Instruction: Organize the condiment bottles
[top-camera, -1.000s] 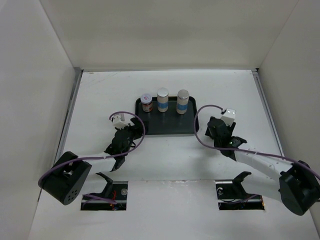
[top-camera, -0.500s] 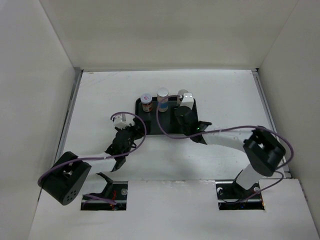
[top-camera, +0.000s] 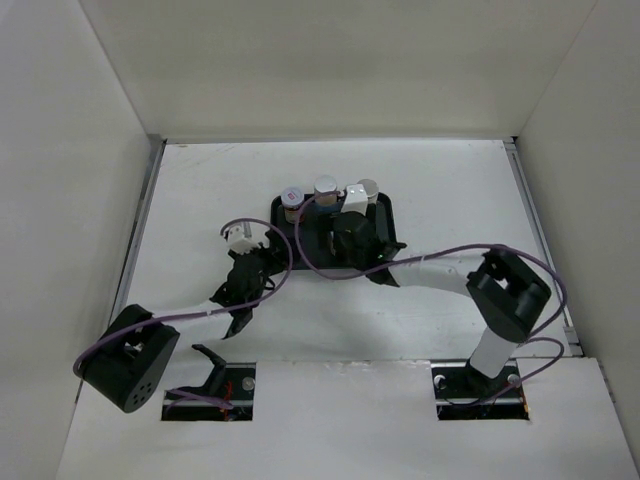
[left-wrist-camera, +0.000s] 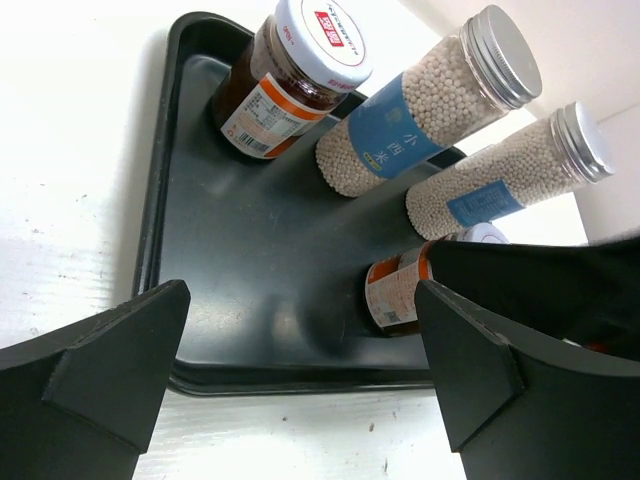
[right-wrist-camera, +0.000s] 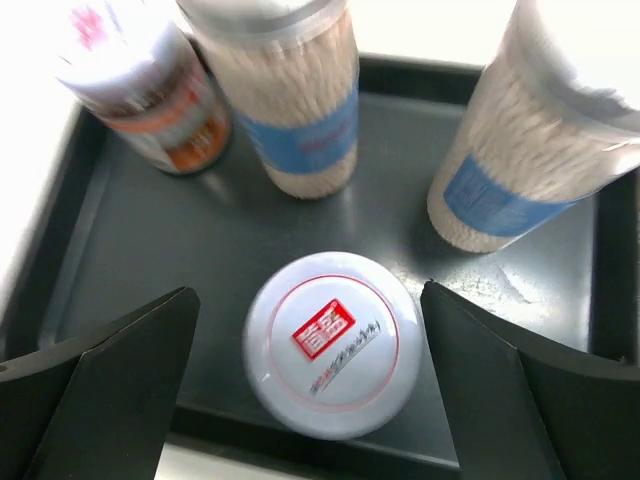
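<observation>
Condiment bottles (top-camera: 325, 190) all stand in the black tray (right-wrist-camera: 130, 250), so the right gripper (right-wrist-camera: 308, 295), its fingers spread either side of the white-capped short jar (right-wrist-camera: 330, 345) without touching it, should probably rise straight up to spare it. Beyond the gripper are two tall blue-banded bottles (right-wrist-camera: 530, 150) of pale grains and one short brown jar (right-wrist-camera: 150, 90). Left gripper (left-wrist-camera: 302, 290) hangs nearer, apart and empty.

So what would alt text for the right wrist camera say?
A white-capped jar stands on a dark tray between the fingers of the open end effector. Beyond it stand another short jar and two blue-banded jars.
</observation>
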